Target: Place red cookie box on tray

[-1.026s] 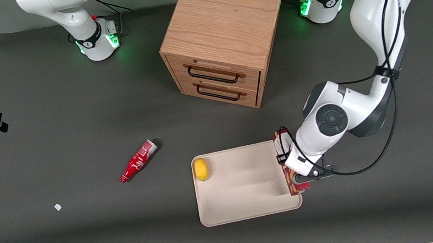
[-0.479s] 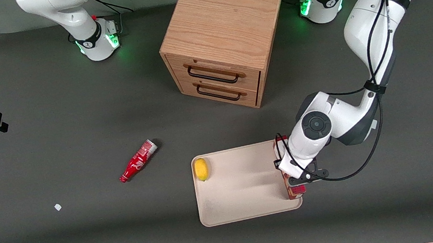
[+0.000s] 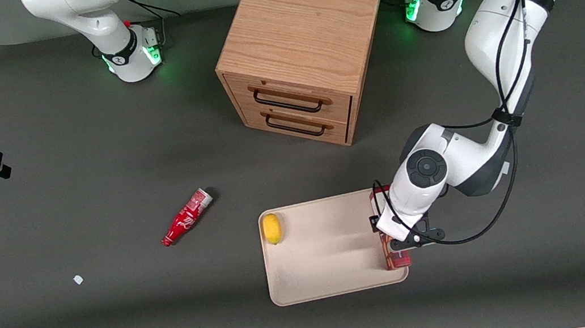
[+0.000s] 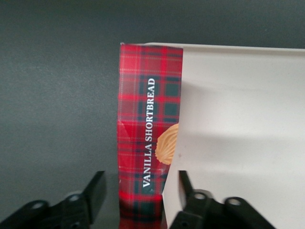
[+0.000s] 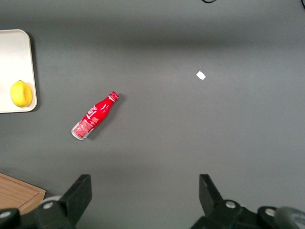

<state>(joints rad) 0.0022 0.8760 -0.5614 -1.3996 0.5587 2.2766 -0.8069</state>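
The red cookie box (image 4: 145,124), red plaid with white lettering and a pictured cookie, lies lengthwise along the rim of the beige tray (image 4: 238,119) at the working arm's end. I cannot tell whether it rests fully inside the rim. In the front view, only the ends of the cookie box (image 3: 397,259) show from under the wrist, at the edge of the tray (image 3: 328,256). My left gripper (image 4: 140,179) hangs just above the box and is open. Its fingers (image 4: 97,183) straddle the box with a gap on each side. In the front view the gripper (image 3: 395,241) is mostly hidden.
A lemon (image 3: 272,228) lies in the tray near the corner toward the parked arm. A red bottle (image 3: 185,217) and a small white scrap (image 3: 78,280) lie on the table toward the parked arm's end. The wooden two-drawer cabinet (image 3: 304,42) stands farther from the front camera.
The left arm has lowered the box at the tray's edge. The box has settled against the rim, and the wrist has barely moved in the last half second.
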